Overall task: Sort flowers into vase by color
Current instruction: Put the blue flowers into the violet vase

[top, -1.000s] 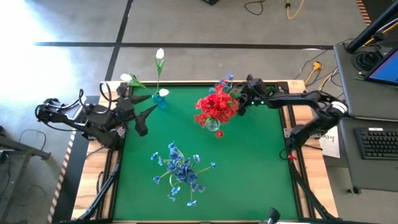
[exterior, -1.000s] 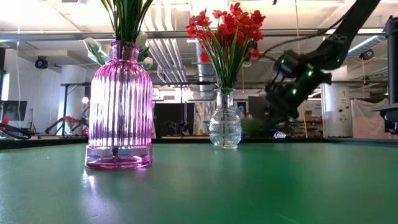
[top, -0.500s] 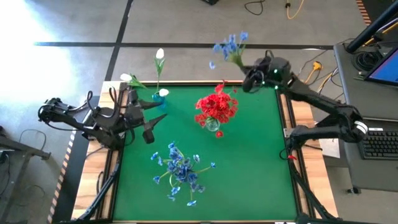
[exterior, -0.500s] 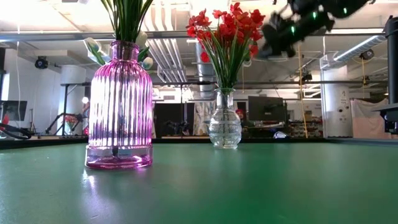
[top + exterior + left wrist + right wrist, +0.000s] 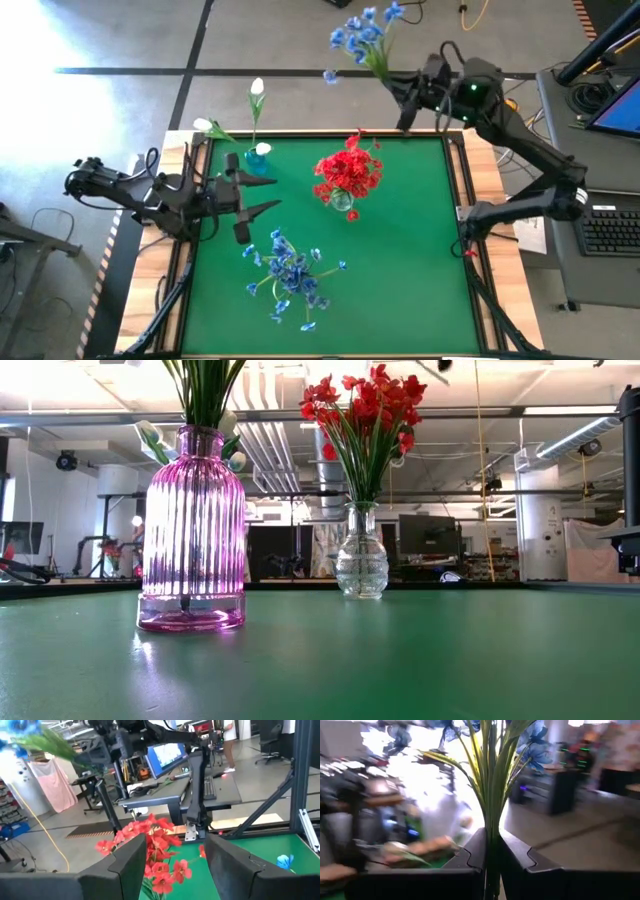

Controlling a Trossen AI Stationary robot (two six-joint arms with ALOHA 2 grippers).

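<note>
The right hand [image 5: 403, 88], clamped shut on a blue spray [image 5: 362, 30], had swung up from beside the red bunch [image 5: 348, 172] to the upper middle of the frame, past the counter's [image 5: 400, 260] far edge. That left the reds unmixed; the spray probably belonged with the blue bunch [image 5: 290, 275] lower centre. The left hand [image 5: 255, 195] waited half-open, empty, centre left.

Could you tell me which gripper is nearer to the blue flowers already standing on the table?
Left. The left gripper hovers open just beside the blue flowers on the table. The right gripper is beyond the far edge, shut on a blue sprig.
</note>
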